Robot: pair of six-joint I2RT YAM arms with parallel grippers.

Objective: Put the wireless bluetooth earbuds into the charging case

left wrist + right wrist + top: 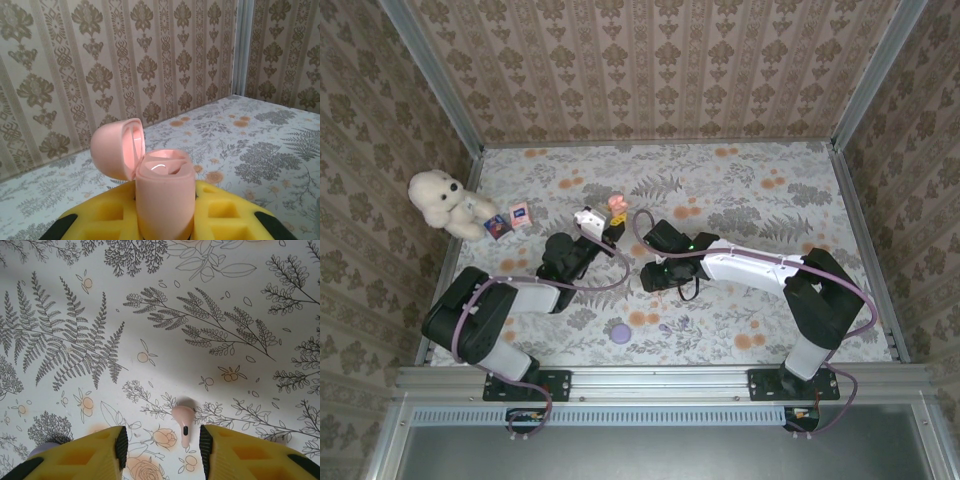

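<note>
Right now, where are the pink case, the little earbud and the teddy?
pink case (165,200), left wrist view, front of body.
earbud (183,426), right wrist view, its stem.
teddy (435,192), top view, its head.

Bright, even light casts soft shadows; the near foreground blurs slightly.

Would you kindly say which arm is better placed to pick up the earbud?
Right: the right claw, open, hovers above the pink earbud on the table; the left claw is shut on the open case.
</note>
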